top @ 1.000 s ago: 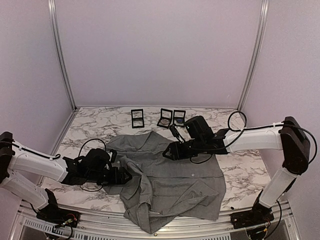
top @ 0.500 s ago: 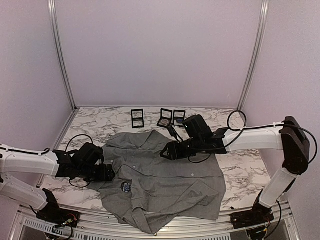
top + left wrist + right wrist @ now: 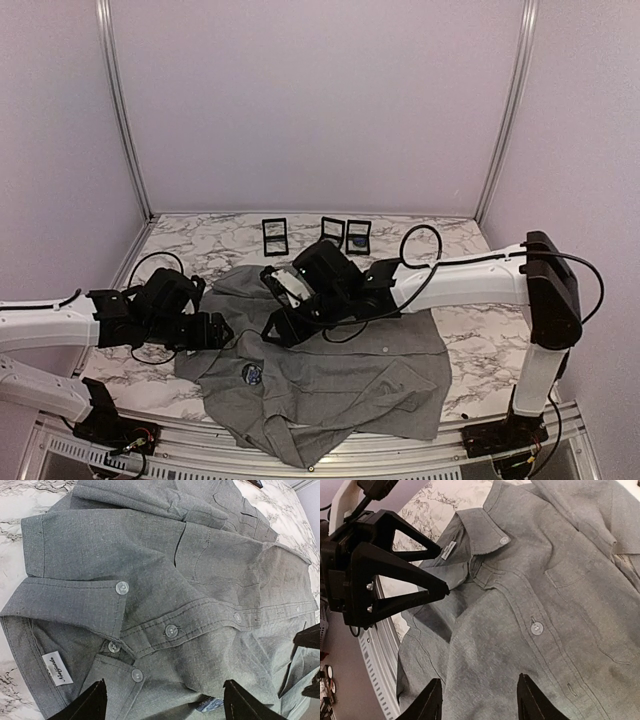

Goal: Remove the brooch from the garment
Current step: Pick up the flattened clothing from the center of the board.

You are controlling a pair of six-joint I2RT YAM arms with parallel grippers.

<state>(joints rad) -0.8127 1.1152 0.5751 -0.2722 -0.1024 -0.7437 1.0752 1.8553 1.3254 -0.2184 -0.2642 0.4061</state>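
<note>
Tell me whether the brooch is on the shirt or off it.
On. The small round dark brooch lies on the front of the grey shirt; whether it is pinned cannot be told.

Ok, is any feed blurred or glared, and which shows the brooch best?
Top external: even light, no glare; the brooch is only a small dark disc on the garment. Left wrist: weave sharp; a bluish sliver at the bottom edge may be it. Right wrist: sharp, no brooch; the left gripper shades the fabric below.
</note>
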